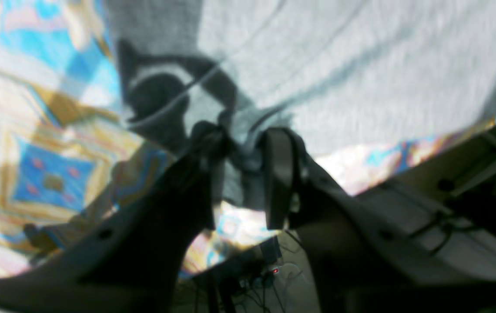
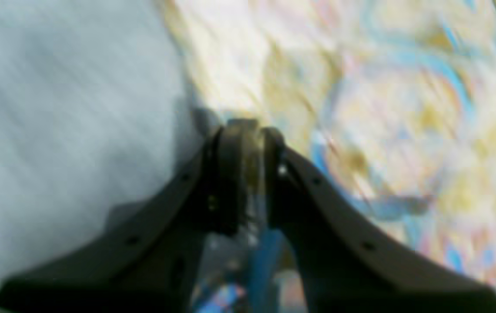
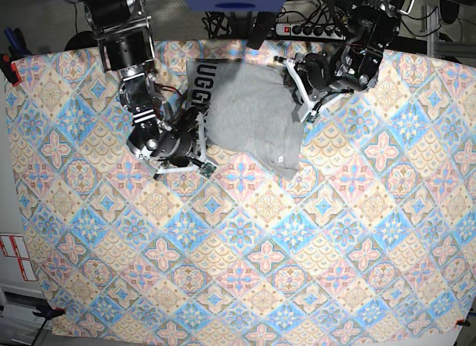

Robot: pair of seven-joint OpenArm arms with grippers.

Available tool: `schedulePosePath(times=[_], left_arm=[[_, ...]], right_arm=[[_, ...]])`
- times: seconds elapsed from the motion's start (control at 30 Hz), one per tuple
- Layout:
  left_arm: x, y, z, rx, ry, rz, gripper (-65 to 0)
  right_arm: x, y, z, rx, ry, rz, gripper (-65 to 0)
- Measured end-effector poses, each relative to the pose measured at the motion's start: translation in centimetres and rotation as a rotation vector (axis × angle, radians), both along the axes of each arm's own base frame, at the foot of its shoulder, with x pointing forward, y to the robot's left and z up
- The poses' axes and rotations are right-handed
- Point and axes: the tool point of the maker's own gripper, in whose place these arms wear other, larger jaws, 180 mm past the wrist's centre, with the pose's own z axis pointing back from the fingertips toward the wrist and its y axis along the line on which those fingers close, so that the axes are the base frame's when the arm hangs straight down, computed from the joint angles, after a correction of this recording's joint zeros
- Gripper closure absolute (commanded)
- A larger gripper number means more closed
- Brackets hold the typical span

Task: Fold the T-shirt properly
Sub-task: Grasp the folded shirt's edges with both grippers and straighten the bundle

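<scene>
The light grey T-shirt [image 3: 253, 115] lies bunched at the table's far middle, with black lettering [image 3: 199, 84] showing on its far left part. My left gripper [image 3: 296, 108] is at the shirt's right edge. In the left wrist view the left gripper [image 1: 243, 165] is shut on a pinch of grey T-shirt cloth [image 1: 361, 65]. My right gripper [image 3: 202, 141] is at the shirt's left edge. In the blurred right wrist view the right gripper [image 2: 243, 130] is shut beside the T-shirt [image 2: 56, 108], with no cloth seen between the fingers.
A patterned blue, yellow and pink tablecloth [image 3: 260, 249] covers the whole table. A power strip [image 3: 312, 30] and cables lie beyond the far edge. The table's far edge shows in the left wrist view.
</scene>
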Motion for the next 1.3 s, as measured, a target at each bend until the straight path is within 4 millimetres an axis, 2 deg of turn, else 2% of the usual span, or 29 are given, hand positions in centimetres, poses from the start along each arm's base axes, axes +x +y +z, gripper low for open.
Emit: schedulePosePath(times=[0.1,0.23,0.37,0.43,0.53,0.6,0.67,0.77,0.83,0.9,1.0,1.07,1.1,1.2,1.3], left_arm=[[1.3,0.3,-0.2,0.001,-0.005,0.008,-15.3],[3.4,0.7,-0.3,0.004,-0.007,0.017,-15.3],[6.9,1.7,0.5,0.05,-0.078,0.037,-15.3],[8.8,1.5,1.4,0.052,-0.116,0.05,-15.3],[11.2,0.9,2.5,0.064,-0.177,0.045,-15.3],[12.4,0.5,2.5,0.082,-0.194,0.048,-15.3],[12.9,0.3,2.4,0.106,-0.201,0.043,-15.3],[13.5,0.3,2.8,0.12,-0.222,0.043,-15.3],[13.6,0.7,3.5,0.127,-0.246,0.037,-15.3],[12.9,1.6,3.4,0.138,-0.255,0.031,-15.3],[9.4,3.8,1.7,0.197,-0.192,0.016,-15.3],[6.6,4.5,0.7,0.217,-0.137,-0.003,-15.3],[5.9,4.7,0.6,0.219,-0.129,-0.005,-15.3],[5.9,5.5,1.9,0.193,-0.168,0.049,-15.3],[5.5,8.2,2.4,0.235,-0.175,0.116,-15.3]], right_arm=[[-1.7,-1.7,-0.2,-0.033,0.001,0.007,-8.5],[-2.9,-2.8,0.4,-0.055,-0.019,0.021,-8.5],[-4.6,-3.8,0.7,-0.084,-0.025,0.038,-8.5],[-5.2,-4.1,1.0,-0.089,-0.03,0.045,-8.5],[-5.8,-3.8,1.5,-0.081,-0.042,0.052,-8.5],[-6.1,-4.0,2.0,-0.069,-0.056,0.044,-8.5],[-6.2,-5.2,2.3,-0.079,-0.061,0.005,-8.5],[-5.1,-7.7,4.1,-0.101,-0.117,-0.067,-8.5],[-4.4,-8.7,4.9,-0.115,-0.146,-0.096,-8.5],[-4.0,-8.7,5.2,-0.107,-0.158,-0.11,-8.5],[-3.4,-7.3,5.5,-0.073,-0.164,-0.121,-8.5],[-2.5,-5.6,6.1,-0.018,-0.189,-0.123,-8.5],[-2.0,-5.0,6.5,-0.002,-0.2,-0.122,-8.5],[-1.2,-4.0,6.4,0.022,-0.197,-0.135,-8.5],[-0.8,-3.2,5.6,0.037,-0.171,-0.146,-8.5]])
